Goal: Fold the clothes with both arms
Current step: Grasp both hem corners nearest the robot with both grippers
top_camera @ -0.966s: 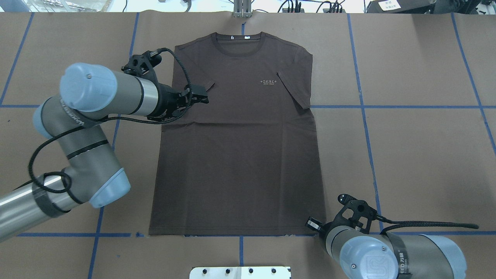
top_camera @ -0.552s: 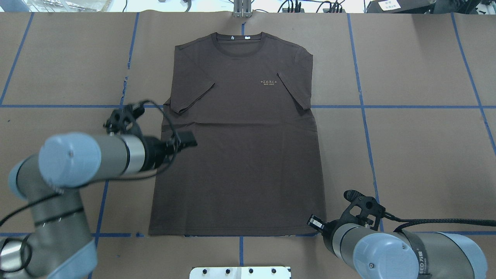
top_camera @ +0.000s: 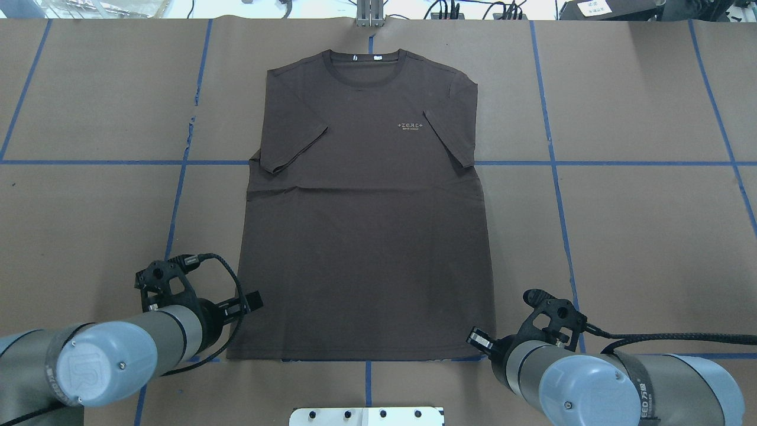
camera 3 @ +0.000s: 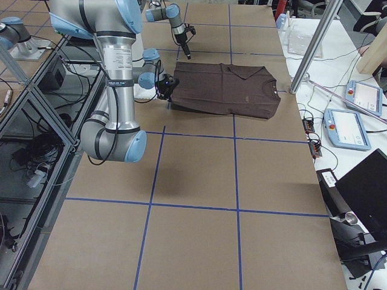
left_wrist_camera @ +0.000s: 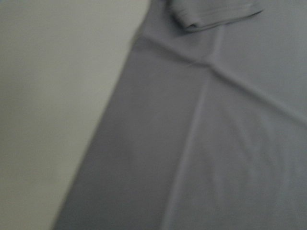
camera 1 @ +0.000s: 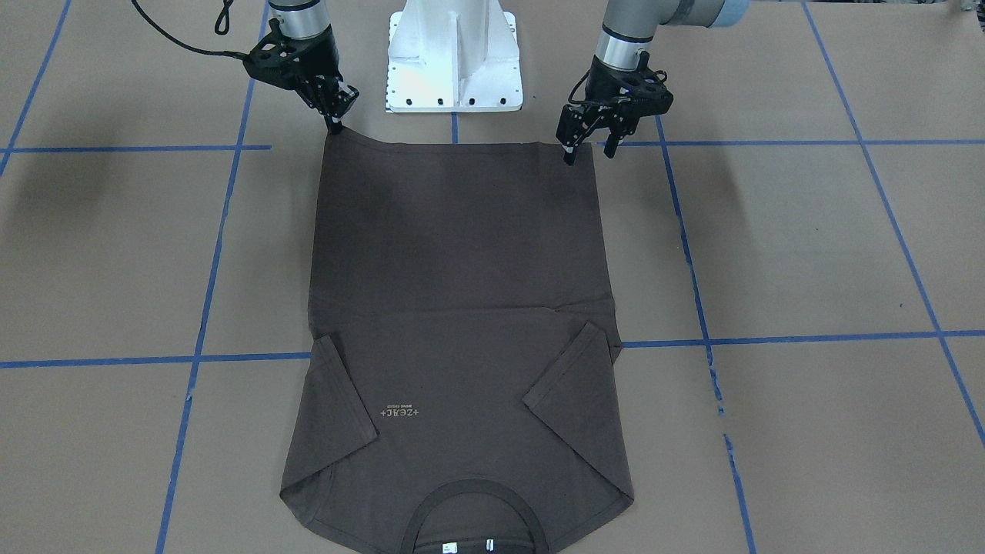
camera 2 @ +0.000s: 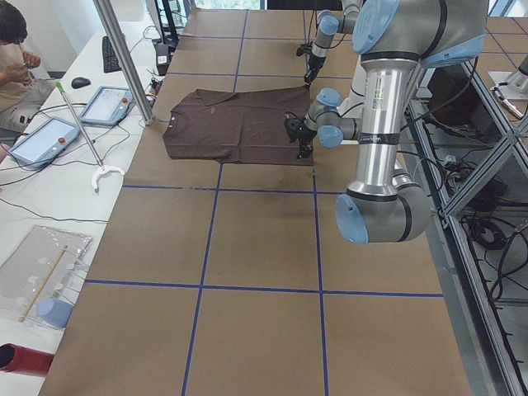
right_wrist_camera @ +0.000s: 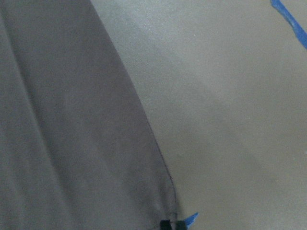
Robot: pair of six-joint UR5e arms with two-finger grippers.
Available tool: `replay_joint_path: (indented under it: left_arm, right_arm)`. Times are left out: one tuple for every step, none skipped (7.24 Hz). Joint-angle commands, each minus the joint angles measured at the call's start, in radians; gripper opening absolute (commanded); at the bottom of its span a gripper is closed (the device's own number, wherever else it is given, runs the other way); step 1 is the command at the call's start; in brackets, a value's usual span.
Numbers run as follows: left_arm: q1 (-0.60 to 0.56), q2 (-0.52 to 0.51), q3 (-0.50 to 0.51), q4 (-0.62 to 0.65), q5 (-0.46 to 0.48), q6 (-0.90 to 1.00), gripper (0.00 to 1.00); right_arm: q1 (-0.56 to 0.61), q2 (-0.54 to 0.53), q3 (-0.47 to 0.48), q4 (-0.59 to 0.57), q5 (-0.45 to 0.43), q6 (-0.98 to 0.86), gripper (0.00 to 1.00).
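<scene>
The dark grey-brown T-shirt lies flat on the brown table, front up. Both sleeves are folded in over the chest, and the collar points away from the robot. My right gripper is shut on the hem corner on that side, and the corner rises into a small peak. The right wrist view shows the shirt's side edge, the table and, at the bottom, the fingertips at the corner. My left gripper stands open just over the other hem corner, one fingertip at the cloth. The left wrist view is blurred; it shows the shirt body and a folded sleeve.
The white pedestal base stands just behind the hem, between the two arms. Blue tape lines grid the brown table cover. A metal post stands beyond the collar. A person sits at a side table with tablets.
My left arm has swung back from the folded left sleeve, along the shirt's side, to the near hem corner. The right arm has barely moved.
</scene>
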Motion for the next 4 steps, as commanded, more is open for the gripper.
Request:
replay_joint_path:
  left_arm:
    - [0.066,0.001,0.027,0.046,0.008,-0.058,0.78]
    - [0.075,-0.004,0.036,0.046,0.006,-0.068,0.70]
    - [0.075,-0.004,0.036,0.046,0.006,-0.068,0.67]
    - [0.075,-0.004,0.038,0.046,0.006,-0.068,0.67]
  right_arm:
    - [-0.001,-0.002,-0.003,0.003,0.001,-0.001,0.00]
    - [-0.001,-0.003,-0.006,0.003,0.001,-0.001,0.00]
    - [-0.001,-0.006,-0.007,0.003,0.001,-0.001,0.00]
    - [-0.003,-0.006,-0.008,0.005,0.001,-0.001,0.00]
